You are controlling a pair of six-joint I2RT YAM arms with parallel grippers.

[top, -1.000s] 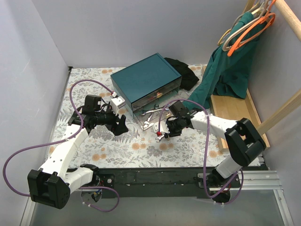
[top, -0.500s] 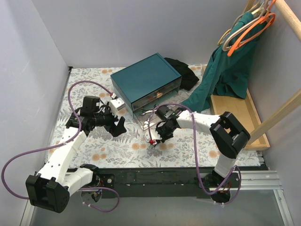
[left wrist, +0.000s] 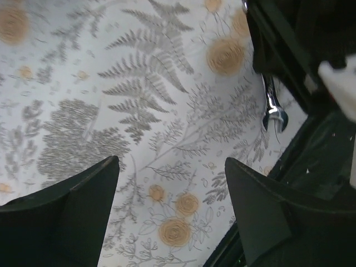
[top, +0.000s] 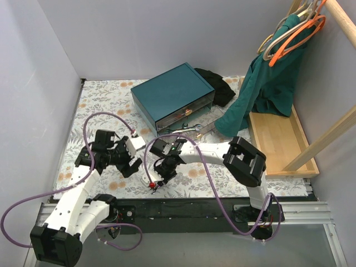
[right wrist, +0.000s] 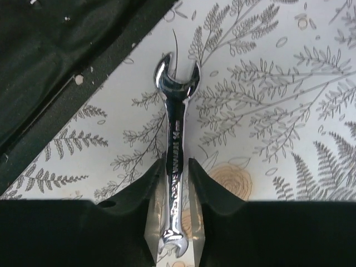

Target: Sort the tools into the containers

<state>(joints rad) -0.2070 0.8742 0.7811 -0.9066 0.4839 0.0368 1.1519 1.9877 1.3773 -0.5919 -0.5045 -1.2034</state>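
My right gripper (top: 157, 179) reaches far left near the table's front edge and is opening around a silver open-ended wrench (right wrist: 177, 111). The wrench lies lengthwise between the fingers just above the floral cloth; its tip also shows in the left wrist view (left wrist: 274, 110). A small red bit (top: 149, 185) shows at the gripper's tip. My left gripper (top: 132, 162) is open and empty just left of it, its jaws wide apart over the cloth (left wrist: 172, 167). The teal box (top: 169, 92) stands at the back, with a low drawer (top: 181, 119) pulled out. Two more wrenches (top: 186, 129) lie in front of it.
A black cloth (top: 218, 83) and a green garment (top: 258, 83) on hangers are at the back right. A light wooden tray (top: 283, 142) sits at the right. The black base rail (top: 183, 208) runs along the near edge, right below the right gripper. Purple cables loop over both arms.
My right gripper has swung from in front of the box left and toward the near edge, carrying the wrench. My left gripper has drawn back toward the near left.
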